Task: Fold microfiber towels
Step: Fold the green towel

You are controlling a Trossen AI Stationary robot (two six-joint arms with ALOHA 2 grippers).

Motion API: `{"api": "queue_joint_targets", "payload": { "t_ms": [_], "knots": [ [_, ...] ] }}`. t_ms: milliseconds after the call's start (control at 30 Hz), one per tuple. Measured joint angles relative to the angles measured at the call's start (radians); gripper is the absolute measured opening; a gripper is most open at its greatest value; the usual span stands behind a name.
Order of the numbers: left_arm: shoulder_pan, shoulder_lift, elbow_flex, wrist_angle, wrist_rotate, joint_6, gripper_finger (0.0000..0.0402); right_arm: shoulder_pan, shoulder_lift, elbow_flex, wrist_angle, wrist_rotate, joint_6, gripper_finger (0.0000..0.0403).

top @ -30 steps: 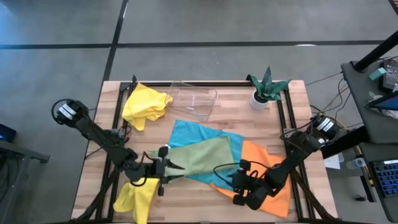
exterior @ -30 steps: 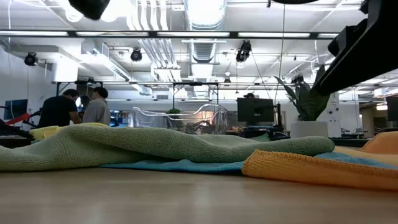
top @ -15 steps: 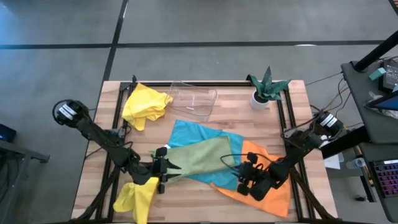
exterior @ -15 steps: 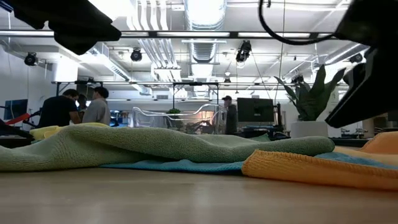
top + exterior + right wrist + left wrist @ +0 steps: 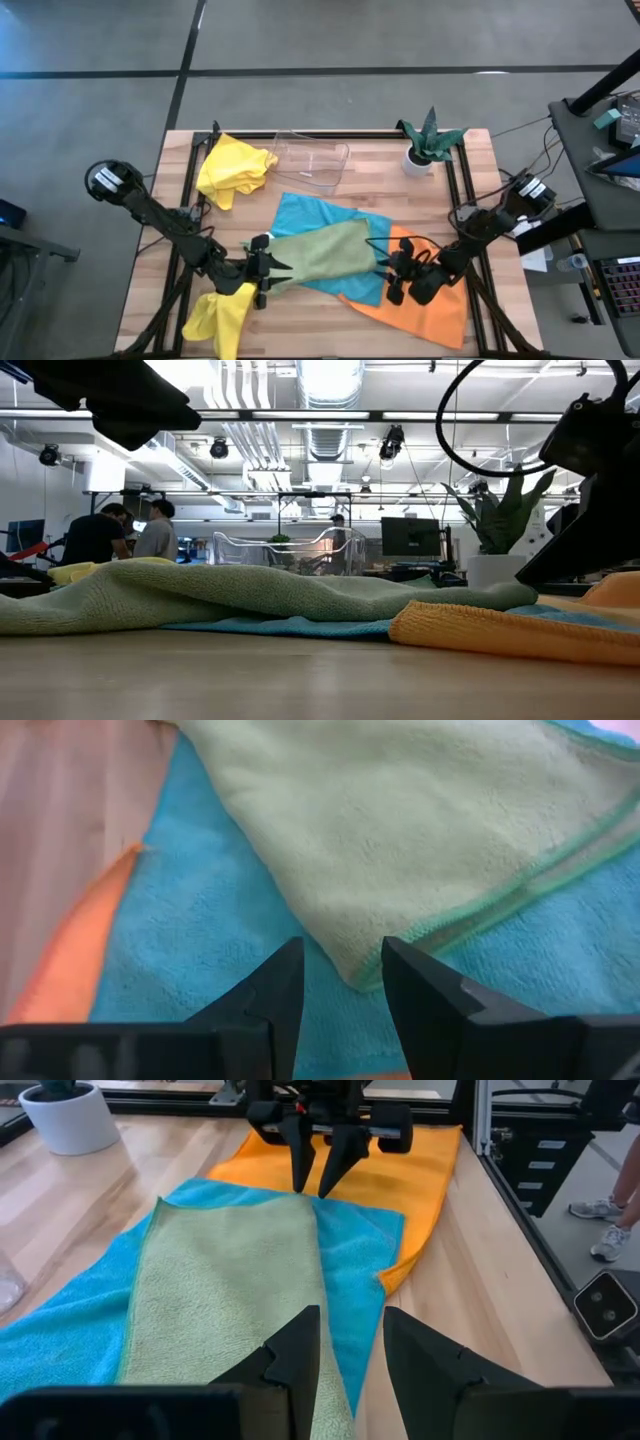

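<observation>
Wood table (image 5: 470,180) | clear tray (image 5: 312,160): nothing inside | left gripper (image 5: 277,268), right gripper (image 5: 379,262): parted, ungripping

no text, label, brand, number or sign can be read anywhere here.

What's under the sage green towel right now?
The sage green towel lies on the turquoise towel, which overlaps the orange towel. Whatever lies beneath their covered parts can't be seen.
</observation>
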Motion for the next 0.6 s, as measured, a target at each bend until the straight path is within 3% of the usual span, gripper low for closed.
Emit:
{"api": "queue_joint_targets", "payload": {
  "t_ms": [600],
  "knots": [
    [0.011, 0.054, -0.002, 0.000, 0.002, 0.003, 0.0099, -0.020, 0.000, -0.008, -0.041, -0.042, 0.047, 0.0131]
  ]
}}
